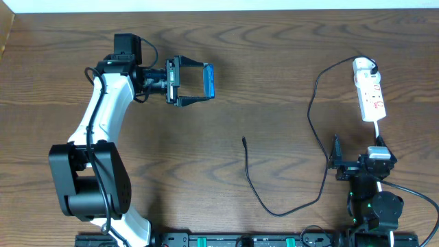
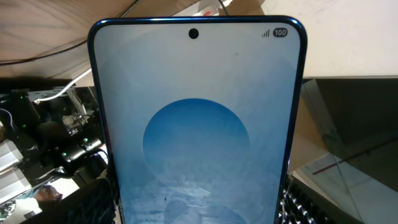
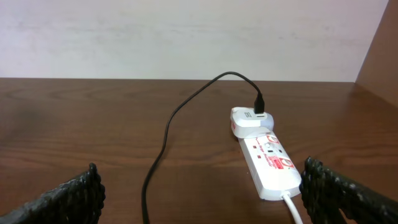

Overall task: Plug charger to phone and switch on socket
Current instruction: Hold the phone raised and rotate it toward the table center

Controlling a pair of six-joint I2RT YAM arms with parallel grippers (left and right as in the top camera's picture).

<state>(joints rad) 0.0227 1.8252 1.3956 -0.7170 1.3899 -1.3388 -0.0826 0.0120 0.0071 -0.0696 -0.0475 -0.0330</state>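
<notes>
My left gripper [image 1: 195,82] is shut on the phone [image 1: 208,81], held on edge above the table at the upper middle. In the left wrist view the phone's blue screen [image 2: 196,130] fills the frame between my fingers. The charger is a black cable [image 1: 317,147]; its free plug tip [image 1: 244,140] lies on the table mid-centre, and its other end is at a white plug [image 1: 362,66] in the socket [image 1: 372,99], a white power strip at the right. My right gripper [image 1: 357,165] is open and empty below the socket. In the right wrist view the socket [image 3: 270,163] lies just ahead, the cable [image 3: 168,130] to its left.
The wooden table [image 1: 274,55] reaches a pale wall at the back. The socket's white cord [image 1: 379,132] runs down toward my right arm. A black rail with equipment [image 1: 233,240] lines the front edge.
</notes>
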